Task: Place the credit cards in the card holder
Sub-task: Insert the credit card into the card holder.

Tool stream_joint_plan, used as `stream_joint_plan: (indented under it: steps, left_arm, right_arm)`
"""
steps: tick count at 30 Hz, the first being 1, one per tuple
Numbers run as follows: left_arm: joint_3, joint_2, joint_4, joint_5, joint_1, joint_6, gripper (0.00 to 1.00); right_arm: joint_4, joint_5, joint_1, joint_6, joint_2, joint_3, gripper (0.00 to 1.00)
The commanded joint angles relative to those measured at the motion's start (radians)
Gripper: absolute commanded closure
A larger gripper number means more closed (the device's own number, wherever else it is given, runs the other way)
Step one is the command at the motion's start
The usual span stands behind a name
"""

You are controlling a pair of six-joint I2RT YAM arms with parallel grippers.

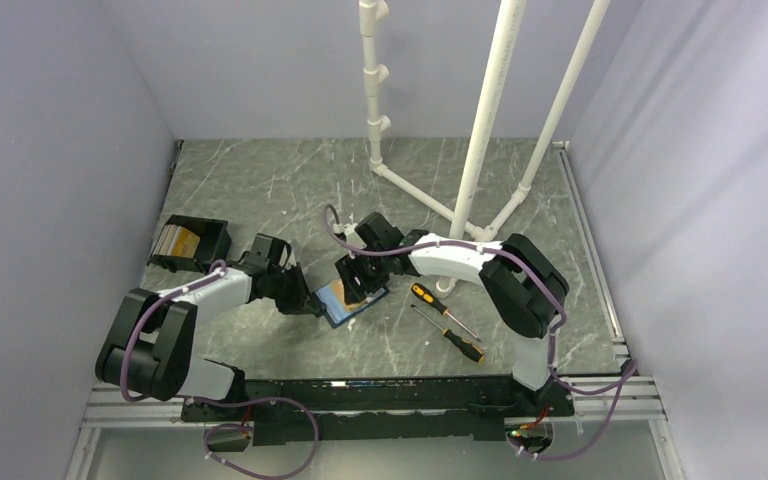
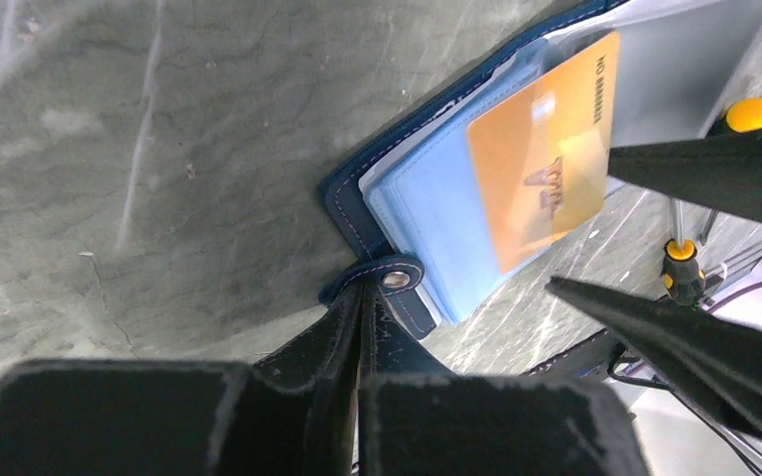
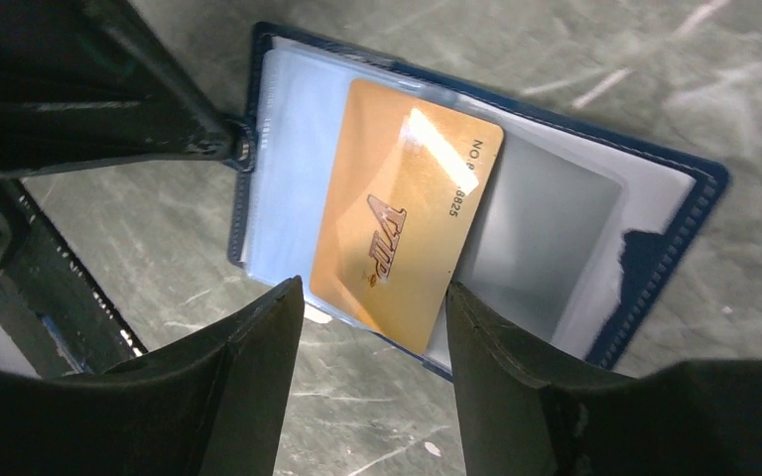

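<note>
Card (image 3: 402, 218) lies slanted in the open holder (image 3: 645, 263).

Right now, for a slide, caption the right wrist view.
Open right pincer hovers over an orange card on the open holder, gripped by the left pincer.

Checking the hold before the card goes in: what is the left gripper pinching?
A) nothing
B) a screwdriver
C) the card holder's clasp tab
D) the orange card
C: the left gripper is shut on the clasp tab of the card holder, clear of the orange card.
</note>
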Motion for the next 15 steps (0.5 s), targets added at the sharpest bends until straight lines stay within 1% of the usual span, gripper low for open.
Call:
stream_joint_plan:
  steps: [1,5,8,12,15]
  left_arm:
    - [-0.002,0.047,0.007,-0.083,-0.004,0.024,0.93]
    - [0.008,0.061,0.021,-0.075,-0.004,0.022,0.93]
    - [0.014,0.064,0.017,-0.074,-0.004,0.023,0.94]
    - [0.022,0.051,-0.007,-0.084,-0.004,0.034,0.94]
    - [0.022,0.044,-0.018,-0.096,-0.004,0.043,0.94]
  right_arm:
    - [0.088,-0.093,0.036,-0.07,0.0,0.016,0.43]
    - [0.112,-0.129,0.064,-0.062,0.023,0.025,0.43]
    - [0.104,-0.091,0.075,-0.016,0.037,0.044,0.43]
    - [0.034,0.065,0.075,0.02,-0.019,0.046,0.43]
    - [-0.06,0.2,0.085,0.021,-0.053,0.062,0.42]
